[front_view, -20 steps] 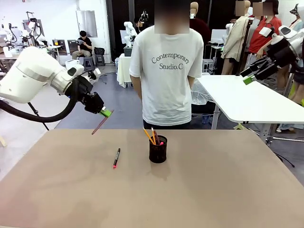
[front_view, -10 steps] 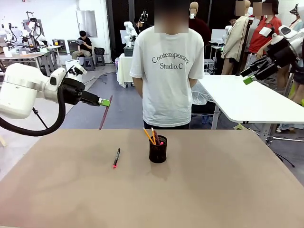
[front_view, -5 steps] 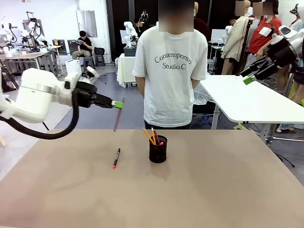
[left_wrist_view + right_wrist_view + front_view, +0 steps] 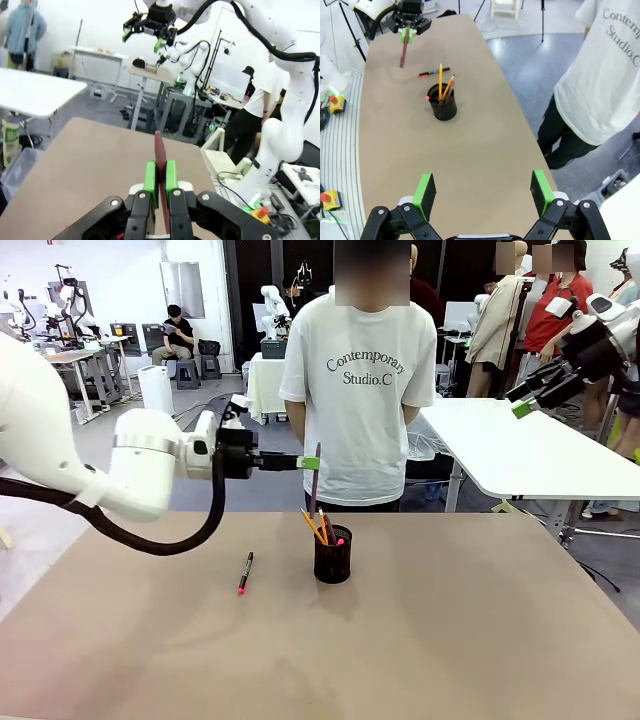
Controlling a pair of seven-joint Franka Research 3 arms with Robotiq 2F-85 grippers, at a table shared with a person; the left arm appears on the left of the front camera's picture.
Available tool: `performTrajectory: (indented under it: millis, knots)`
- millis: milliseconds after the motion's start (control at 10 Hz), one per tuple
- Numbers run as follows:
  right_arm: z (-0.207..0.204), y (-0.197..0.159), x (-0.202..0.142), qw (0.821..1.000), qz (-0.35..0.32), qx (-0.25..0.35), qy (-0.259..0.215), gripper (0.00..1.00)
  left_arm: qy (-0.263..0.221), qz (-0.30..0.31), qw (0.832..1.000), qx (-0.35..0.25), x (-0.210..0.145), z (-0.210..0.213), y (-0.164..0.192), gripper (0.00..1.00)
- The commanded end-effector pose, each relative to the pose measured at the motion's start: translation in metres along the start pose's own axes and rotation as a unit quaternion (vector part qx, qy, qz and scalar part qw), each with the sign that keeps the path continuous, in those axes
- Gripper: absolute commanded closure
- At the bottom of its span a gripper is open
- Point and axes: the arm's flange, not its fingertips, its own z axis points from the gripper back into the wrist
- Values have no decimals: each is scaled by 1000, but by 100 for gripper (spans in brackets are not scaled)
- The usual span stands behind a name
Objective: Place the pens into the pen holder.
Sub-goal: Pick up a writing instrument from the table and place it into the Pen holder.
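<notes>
My left gripper [image 4: 310,462] is shut on a reddish-brown pen [image 4: 314,480], holding it upright in the air just above and a little left of the pen holder [image 4: 333,555]. In the left wrist view the pen [image 4: 160,165] sits clamped between the green pads [image 4: 150,177]. The black mesh pen holder [image 4: 443,102] stands mid-table with several pens in it, yellow-orange ones among them. A black pen with a pink-red tip [image 4: 245,572] lies flat on the table to the holder's left. My right gripper [image 4: 483,192] is open and empty, raised high at the far right [image 4: 524,400].
A person in a white T-shirt [image 4: 357,390] stands at the far edge of the tan table [image 4: 450,640], just behind the holder. A white table [image 4: 520,450] stands at the back right.
The left arm has swept to the right with the reddish-brown pen, from the table's left side to just above the pen holder, and the pen now hangs near upright. The right arm has stayed still.
</notes>
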Motion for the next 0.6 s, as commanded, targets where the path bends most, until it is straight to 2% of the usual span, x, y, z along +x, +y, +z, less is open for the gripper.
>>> performTrajectory:
  millis: [0,400,500]
  knots:
    - [1,1,1,1000,4,0,0,0,-23,-53,998,9,-18,-23,8,100]
    - [1,1,1,1000,4,0,0,0,-15,-153,988,31,-53,-61,33,100]
    - [1,1,1,1000,4,0,0,0,-1,-152,988,36,-57,-61,39,100]
